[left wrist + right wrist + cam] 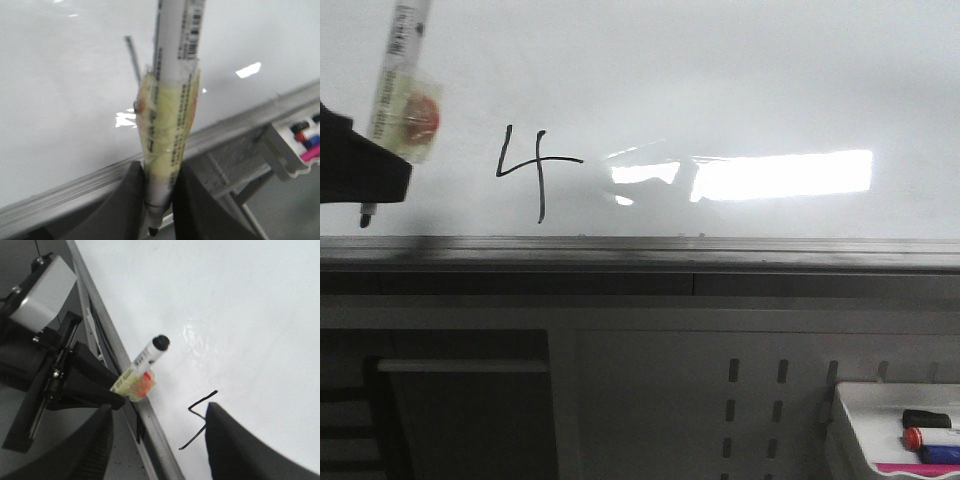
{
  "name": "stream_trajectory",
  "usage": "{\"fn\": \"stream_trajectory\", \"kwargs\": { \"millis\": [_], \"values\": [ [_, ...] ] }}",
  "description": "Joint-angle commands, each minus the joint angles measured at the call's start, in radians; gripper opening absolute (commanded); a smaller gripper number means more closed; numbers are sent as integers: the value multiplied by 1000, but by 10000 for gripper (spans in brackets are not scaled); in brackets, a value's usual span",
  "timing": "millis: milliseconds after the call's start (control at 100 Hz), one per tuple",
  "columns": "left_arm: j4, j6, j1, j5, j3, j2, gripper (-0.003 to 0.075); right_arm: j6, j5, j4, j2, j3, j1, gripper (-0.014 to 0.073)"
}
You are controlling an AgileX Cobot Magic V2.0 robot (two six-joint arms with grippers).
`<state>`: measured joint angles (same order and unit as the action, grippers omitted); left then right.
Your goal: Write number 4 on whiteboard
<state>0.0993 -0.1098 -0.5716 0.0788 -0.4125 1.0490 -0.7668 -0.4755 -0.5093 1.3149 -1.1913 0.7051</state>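
One finished number 4 (532, 172) sits on the whiteboard (740, 80), left of the bright glare and just above the bottom rim, so writing looks done; judging by that, only pulling back or parking the marker (398, 95) remains. Left claw (159, 202) is clamped on the taped marker, tip off the board and left of the digit; right claw (157, 440) is spread wide, holding nothing. Small white tray (880, 425) at lower right holds a few spare markers.

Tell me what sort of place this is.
Probably an office or lab writing station: a large whiteboard with a metal rim, a drawn number 4, and a tray of markers nearby.
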Motion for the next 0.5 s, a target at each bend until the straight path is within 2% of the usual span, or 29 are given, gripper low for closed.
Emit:
{"fn": "stream_trajectory", "kwargs": {
  "millis": [0,130,490],
  "values": [
    [142,-8,53,34,-49,-6,-20,-3,65,-23,-57,-33,-12,342],
    [148,-8,98,-54,-114,35,-20,-3,54,-23,-63,-33,-14,342],
    [187,-8,97,-129,-261,220,-20,-3,23,-23,-63,-33,-14,342]
  ]
}}
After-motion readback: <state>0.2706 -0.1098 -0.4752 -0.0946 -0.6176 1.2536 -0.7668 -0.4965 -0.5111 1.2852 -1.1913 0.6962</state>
